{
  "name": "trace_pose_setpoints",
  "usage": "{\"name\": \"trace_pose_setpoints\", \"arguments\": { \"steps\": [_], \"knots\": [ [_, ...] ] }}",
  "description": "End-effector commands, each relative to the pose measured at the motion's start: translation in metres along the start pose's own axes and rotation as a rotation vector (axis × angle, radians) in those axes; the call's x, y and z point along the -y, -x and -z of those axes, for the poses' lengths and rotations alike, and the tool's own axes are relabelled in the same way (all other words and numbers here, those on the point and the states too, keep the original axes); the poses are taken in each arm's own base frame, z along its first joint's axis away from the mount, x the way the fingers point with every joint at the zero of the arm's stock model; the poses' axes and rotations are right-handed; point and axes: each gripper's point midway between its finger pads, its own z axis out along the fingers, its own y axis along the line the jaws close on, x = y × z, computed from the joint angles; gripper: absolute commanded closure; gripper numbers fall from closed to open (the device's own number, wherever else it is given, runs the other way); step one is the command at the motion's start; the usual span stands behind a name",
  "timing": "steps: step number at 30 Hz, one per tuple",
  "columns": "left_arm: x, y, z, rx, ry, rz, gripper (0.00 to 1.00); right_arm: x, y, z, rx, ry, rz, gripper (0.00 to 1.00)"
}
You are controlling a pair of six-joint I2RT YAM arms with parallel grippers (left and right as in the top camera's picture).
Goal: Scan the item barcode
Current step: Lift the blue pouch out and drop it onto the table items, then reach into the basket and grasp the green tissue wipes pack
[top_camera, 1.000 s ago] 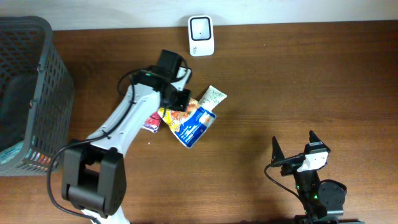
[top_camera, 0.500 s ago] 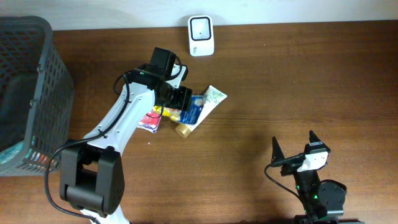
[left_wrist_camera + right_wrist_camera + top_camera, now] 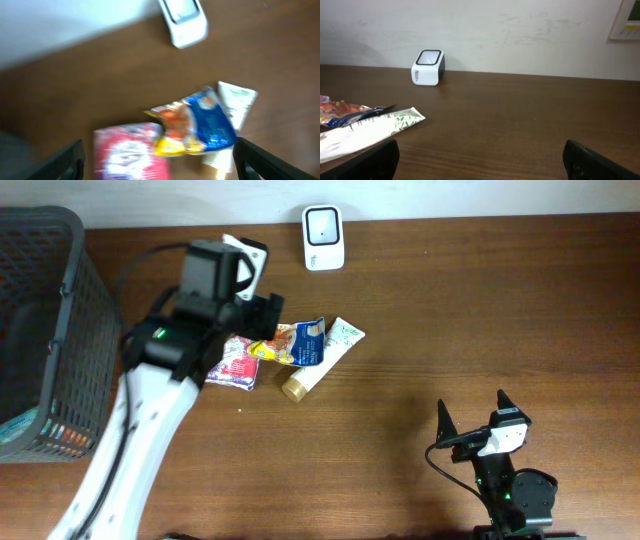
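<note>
The brown table (image 3: 450,330) carries a dark basket (image 3: 95,310) at its left end. The left arm (image 3: 150,395) reaches over the middle. Its gripper (image 3: 158,142) is spread wide above the items and holds nothing. The right gripper (image 3: 480,150) also stands wide and empty by the near edge, well apart from everything. A white-green tube (image 3: 343,337) with a gold cap lies slanted, and a red pack (image 3: 232,362) lies flat to its left. The bag (image 3: 300,343) lies on the table between them. It is crumpled, blue at one end and orange and yellow at the other, with the blue end over the tube. The white scanner (image 3: 323,224) stands at the far edge, apart from the bag.
</note>
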Motion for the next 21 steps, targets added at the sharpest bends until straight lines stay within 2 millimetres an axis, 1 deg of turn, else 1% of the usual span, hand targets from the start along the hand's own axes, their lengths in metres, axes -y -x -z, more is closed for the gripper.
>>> {"name": "trace_pose_setpoints", "arguments": {
  "steps": [1,3,4,5,6,9,10,12,15,19,21],
  "knots": [
    [-0.067,0.008,0.057,0.050,0.353,-0.071,0.07,-0.001,-0.003,0.000,-0.003,0.002,-0.008,0.01],
    [-0.093,0.009,0.089,0.091,0.462,-0.025,0.03,-0.001,-0.003,0.000,-0.003,0.002,-0.008,0.01],
    [-0.108,0.007,0.108,0.119,0.524,0.029,0.00,-0.001,-0.003,0.000,-0.003,0.001,-0.008,0.01],
    [-0.119,0.005,0.122,0.137,0.560,0.064,0.00,-0.001,-0.003,0.000,-0.003,0.002,-0.008,0.01],
    [-0.136,0.000,0.143,0.163,0.616,0.113,0.00,-0.001,-0.003,0.000,-0.003,0.002,-0.008,0.01],
    [-0.164,-0.012,0.176,0.212,0.697,0.242,0.01,-0.001,-0.003,0.000,-0.003,0.002,-0.008,0.01],
    [-0.177,-0.022,0.188,0.219,0.736,0.313,0.01,-0.001,-0.003,0.000,-0.003,0.002,-0.008,0.01],
    [-0.194,-0.040,0.200,0.209,0.794,0.417,0.00,-0.001,-0.003,0.000,-0.003,0.002,-0.008,0.01],
    [-0.211,-0.058,0.204,0.171,0.845,0.482,0.00,-0.001,-0.003,0.000,-0.003,0.002,-0.008,0.01],
    [-0.230,-0.065,0.203,0.144,0.825,0.543,0.01,-0.001,-0.003,0.000,-0.003,0.002,-0.008,0.02],
    [-0.247,-0.070,0.205,0.113,0.820,0.589,0.00,-0.001,-0.003,0.000,-0.003,0.002,-0.008,0.01]
  ]
}}
